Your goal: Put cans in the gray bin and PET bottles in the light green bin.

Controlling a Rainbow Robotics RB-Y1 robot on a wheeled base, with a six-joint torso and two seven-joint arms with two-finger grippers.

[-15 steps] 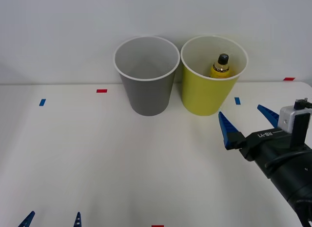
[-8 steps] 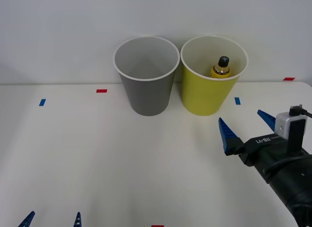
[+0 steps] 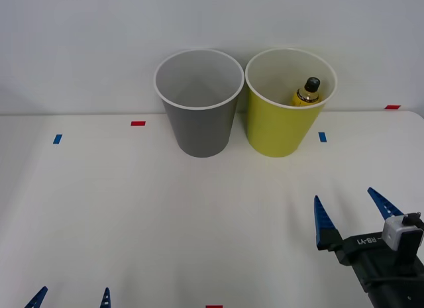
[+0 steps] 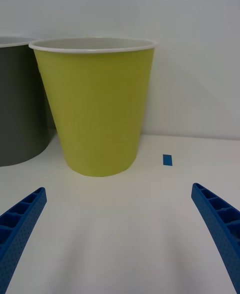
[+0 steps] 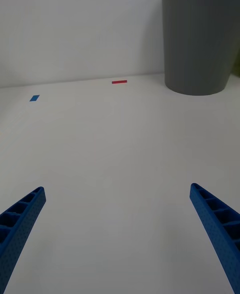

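Gaping over bare table (image 3: 165, 215) — right tool (image 3: 351, 212) well short of light green bin (image 3: 281, 132).

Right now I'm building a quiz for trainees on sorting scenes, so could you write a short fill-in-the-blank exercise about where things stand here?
1. The yellow bottle sits inside the ____ bin.
2. The gray bin stands on the light green bin's ____ side, by the robot's own sides.
3. The right claw hovers over the table with its fingers ____.
4. The cap on the bottle is ____ in colour.

Missing words: light green; left; open; black
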